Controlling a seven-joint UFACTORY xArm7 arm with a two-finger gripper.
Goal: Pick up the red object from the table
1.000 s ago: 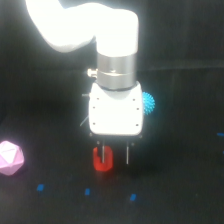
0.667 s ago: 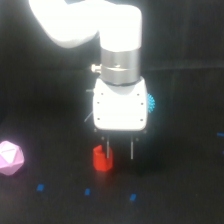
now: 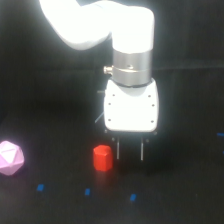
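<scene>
Red object (image 3: 101,157): stubby hexagonal prism, upright on black table (image 3: 50,200), free of contact.

The view is dim and soft, nothing sharply focused. The black bench (image 3: 45,60) swallows shadows. The white arm (image 3: 95,22) is overexposed, its edges blooming. The red object (image 3: 102,157) and blue marks (image 3: 87,191) look blurred.

arm (image 3: 95,22): upper part cut off by top edge | pink polyhedron (image 3: 10,157): left side clipped by the exterior view's left edge | gripper (image 3: 130,149): thin fingers blurred, gap unclear
</scene>
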